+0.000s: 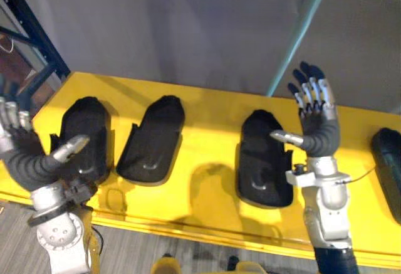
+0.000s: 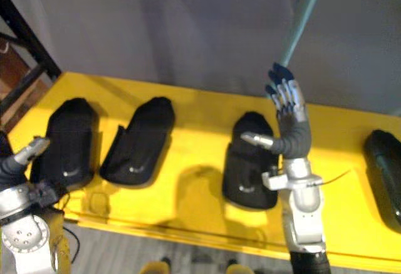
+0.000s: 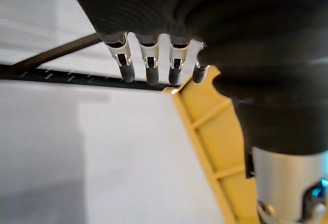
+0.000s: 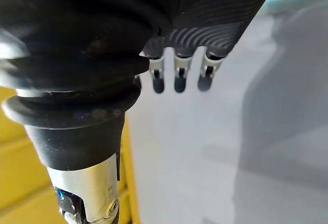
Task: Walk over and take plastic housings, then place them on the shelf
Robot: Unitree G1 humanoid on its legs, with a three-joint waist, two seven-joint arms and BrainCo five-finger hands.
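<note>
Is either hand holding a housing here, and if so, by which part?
Nothing is held: left hand and right hand are open above the yellow table, where the housings lie.

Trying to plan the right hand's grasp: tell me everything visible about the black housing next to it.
The housing is a glossy black, plastic-looking shell, elongated, rounded at the far end, wider at the near end. It lies flat on the yellow surface, long axis pointing away from the robot, apart from the next housing on its left. The open right hand is raised beside it, thumb over its right edge; nothing grips it.
</note>
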